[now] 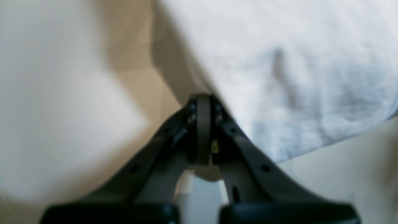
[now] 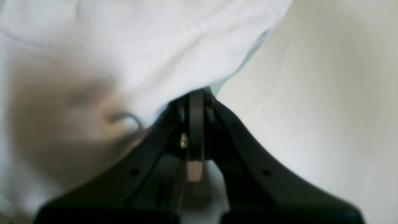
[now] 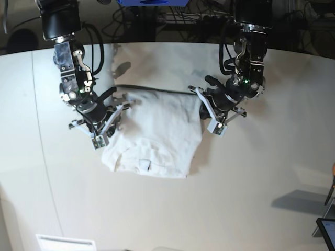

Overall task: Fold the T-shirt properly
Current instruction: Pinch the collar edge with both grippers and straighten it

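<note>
The white T-shirt lies wrinkled on the pale table, its collar and small neck label toward the near edge. Its far part is lifted and stretched between both grippers, with a dark shadow under it. On the right of the base view, my left gripper is shut on the shirt's far right corner. The left wrist view shows the closed fingertips with cloth spreading to their right. My right gripper is shut on the shirt's left side, about midway down, and the hemmed cloth hangs above its tips.
Black cables and a blue object sit beyond the table's far edge. A white slip lies at the near left. A dark item stands at the lower right, past the table's edge.
</note>
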Tool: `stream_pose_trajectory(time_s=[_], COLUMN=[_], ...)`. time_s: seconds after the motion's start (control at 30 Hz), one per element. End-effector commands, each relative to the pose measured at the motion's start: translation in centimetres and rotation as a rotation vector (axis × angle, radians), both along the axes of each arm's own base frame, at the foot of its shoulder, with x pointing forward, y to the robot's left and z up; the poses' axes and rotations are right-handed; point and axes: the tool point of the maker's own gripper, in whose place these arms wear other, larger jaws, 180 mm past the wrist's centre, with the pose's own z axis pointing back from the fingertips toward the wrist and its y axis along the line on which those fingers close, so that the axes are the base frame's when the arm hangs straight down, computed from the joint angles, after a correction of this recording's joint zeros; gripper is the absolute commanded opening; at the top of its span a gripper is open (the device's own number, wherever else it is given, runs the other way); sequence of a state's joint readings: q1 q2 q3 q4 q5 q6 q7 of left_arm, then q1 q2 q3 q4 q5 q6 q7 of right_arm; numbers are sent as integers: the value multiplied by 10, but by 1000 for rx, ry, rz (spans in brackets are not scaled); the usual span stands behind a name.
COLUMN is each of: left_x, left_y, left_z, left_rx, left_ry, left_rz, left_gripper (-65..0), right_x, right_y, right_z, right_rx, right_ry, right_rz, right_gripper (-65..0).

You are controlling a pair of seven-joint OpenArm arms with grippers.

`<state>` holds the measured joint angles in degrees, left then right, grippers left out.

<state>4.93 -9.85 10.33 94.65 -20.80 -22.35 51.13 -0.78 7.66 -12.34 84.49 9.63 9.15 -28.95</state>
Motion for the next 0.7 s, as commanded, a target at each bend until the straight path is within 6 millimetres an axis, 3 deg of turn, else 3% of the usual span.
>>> stream_pose_trajectory(time_s=[0.0,0.17,0.67], left_x=[1,-5,-10], left_y=[-4,-13,-12], left_z=[3,0,-3], left_rx=[-3,-6,-4], left_ry=[-4,9,20], left_rz=[-12,-36,-34], left_gripper=[-650,-650,-650], right_x=[13,14,26], right_y=[1,1,0], right_z=[18,18,28], right_rx=[14,14,13], right_ry=[-65,-66,-94], right_rz=[1,1,0], right_gripper=[-641,-641,-641])
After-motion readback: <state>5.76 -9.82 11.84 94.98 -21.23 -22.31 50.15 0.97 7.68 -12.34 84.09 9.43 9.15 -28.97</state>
